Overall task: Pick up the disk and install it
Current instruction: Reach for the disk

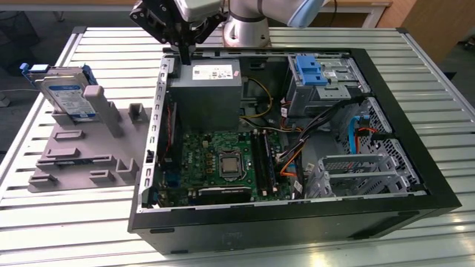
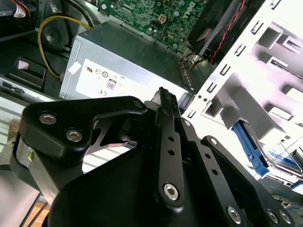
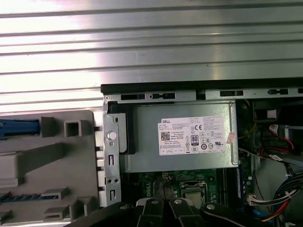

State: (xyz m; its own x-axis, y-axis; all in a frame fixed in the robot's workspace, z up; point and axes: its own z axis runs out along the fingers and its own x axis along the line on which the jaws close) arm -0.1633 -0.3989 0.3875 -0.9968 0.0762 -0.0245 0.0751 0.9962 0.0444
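The disk (image 1: 67, 97) is a silver drive with a white-and-blue label and blue side rails. It stands on edge in the grey fixture (image 1: 74, 158) at the exterior view's left, beside the open computer case (image 1: 419, 144). In the first wrist view its blue rail (image 3: 19, 127) shows at the fixture's edge. My gripper (image 1: 183, 54) hangs over the case's back left corner, just above the grey power supply box (image 1: 208, 89), well apart from the disk. The black fingers (image 2: 163, 101) are pressed together with nothing between them.
Inside the case lie a green motherboard (image 1: 222, 161), cable bundles, an upright blue bracket (image 1: 308, 69) in the far bay and a metal drive cage (image 1: 356, 172) at the near right. Everything rests on a slatted metal table (image 1: 74, 222).
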